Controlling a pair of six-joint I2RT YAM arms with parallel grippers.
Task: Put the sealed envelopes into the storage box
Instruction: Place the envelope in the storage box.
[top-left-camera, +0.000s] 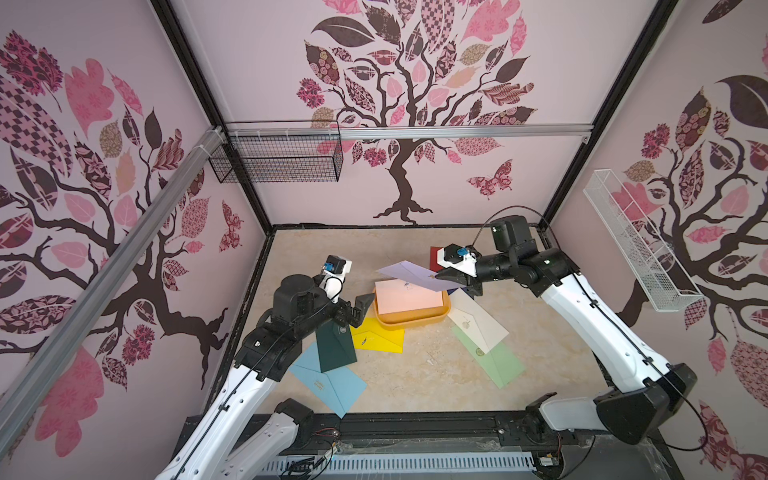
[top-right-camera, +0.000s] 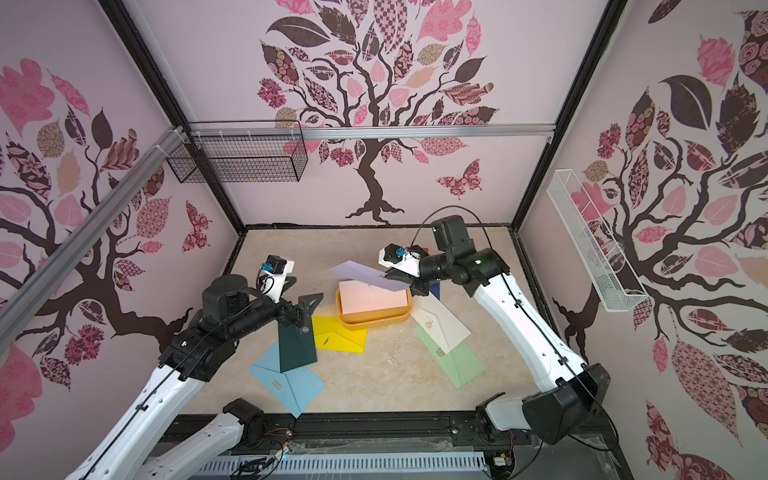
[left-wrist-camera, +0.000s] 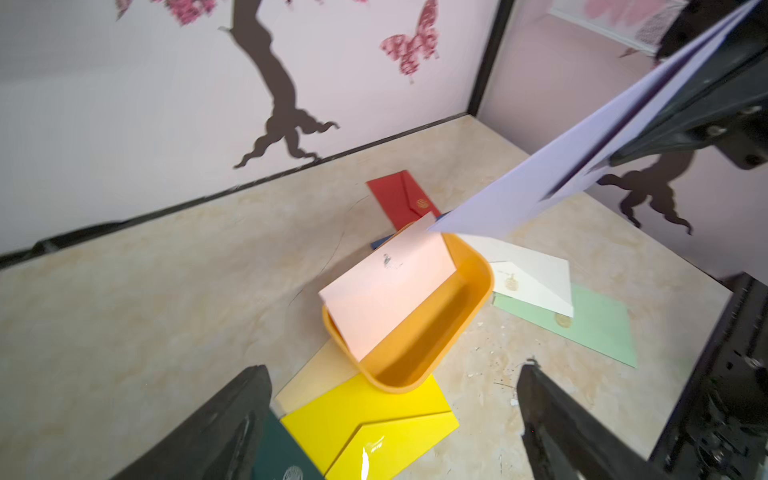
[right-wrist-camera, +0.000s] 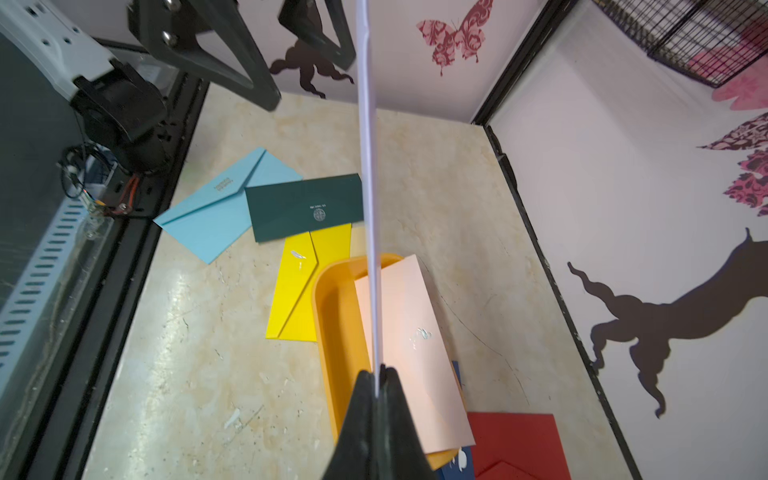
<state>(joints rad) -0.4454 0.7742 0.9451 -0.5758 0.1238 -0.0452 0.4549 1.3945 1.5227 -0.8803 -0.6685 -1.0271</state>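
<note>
The right gripper (right-wrist-camera: 379, 371) has its jaws pressed together on one end of a lilac envelope (top-left-camera: 409, 274), holding it tilted in the air above the far side of the yellow-orange storage box (top-left-camera: 411, 322). The left gripper (left-wrist-camera: 392, 368) hangs near the box with jaws spread wide, nothing between them. A pink envelope (top-left-camera: 409, 297) lies tilted in the box, propped on its rim; a yellow envelope (top-left-camera: 380, 337) is tucked partly under the box. A dark green envelope (top-left-camera: 336, 347) overlaps the yellow envelope and a light blue envelope (top-left-camera: 328, 384); toward the right arm a white envelope (top-left-camera: 478, 320) overlaps a light green envelope (top-left-camera: 496, 363); a red envelope (top-left-camera: 435, 257) lies behind.
</note>
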